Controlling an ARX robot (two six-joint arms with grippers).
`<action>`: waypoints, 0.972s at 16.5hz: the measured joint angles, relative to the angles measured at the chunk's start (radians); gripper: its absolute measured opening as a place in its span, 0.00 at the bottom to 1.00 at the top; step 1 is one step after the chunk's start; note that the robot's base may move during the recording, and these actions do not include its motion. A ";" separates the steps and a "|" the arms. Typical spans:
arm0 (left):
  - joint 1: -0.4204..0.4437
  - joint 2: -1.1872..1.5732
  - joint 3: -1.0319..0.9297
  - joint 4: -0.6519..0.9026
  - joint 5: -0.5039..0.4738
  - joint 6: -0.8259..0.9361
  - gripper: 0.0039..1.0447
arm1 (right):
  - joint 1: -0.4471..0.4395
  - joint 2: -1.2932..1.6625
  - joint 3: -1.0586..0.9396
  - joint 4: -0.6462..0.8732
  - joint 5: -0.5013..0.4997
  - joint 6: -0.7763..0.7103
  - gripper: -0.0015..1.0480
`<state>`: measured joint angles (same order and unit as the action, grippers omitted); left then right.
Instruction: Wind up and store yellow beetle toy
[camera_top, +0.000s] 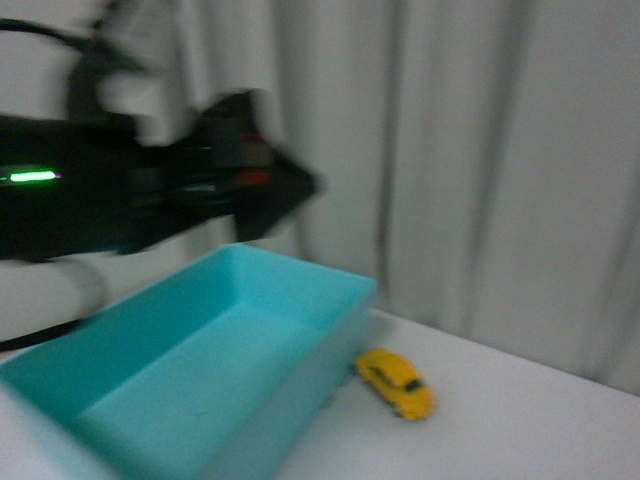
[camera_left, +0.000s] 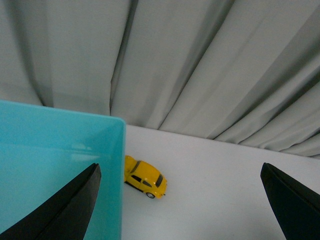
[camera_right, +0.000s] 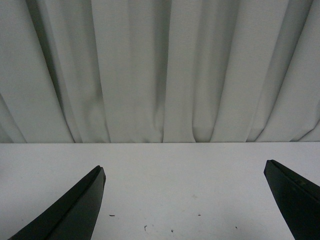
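Observation:
The yellow beetle toy stands on the white table just right of the turquoise box. It also shows in the left wrist view, close beside the box wall. My left gripper is open and empty, raised above the box and the toy; in the front view the left arm is a blurred dark shape over the box. My right gripper is open and empty over bare table; the toy is out of its view.
A grey curtain hangs close behind the table. The white tabletop stretches right of the toy. A few small dark specks lie on the table under the right gripper.

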<state>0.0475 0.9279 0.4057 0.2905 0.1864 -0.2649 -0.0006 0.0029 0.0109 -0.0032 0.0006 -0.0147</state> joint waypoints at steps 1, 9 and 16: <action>0.003 0.135 0.054 0.049 0.040 0.025 0.94 | 0.000 0.001 0.000 -0.001 0.000 0.000 0.94; -0.055 0.753 0.692 -0.247 0.241 0.989 0.94 | 0.000 0.000 0.000 0.000 0.000 0.000 0.94; -0.143 1.062 1.086 -0.791 -0.072 1.914 0.94 | 0.000 0.000 0.000 0.000 0.000 0.000 0.94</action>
<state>-0.0952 1.9896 1.4918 -0.5003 0.1143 1.6493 -0.0002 0.0032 0.0109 -0.0036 0.0002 -0.0147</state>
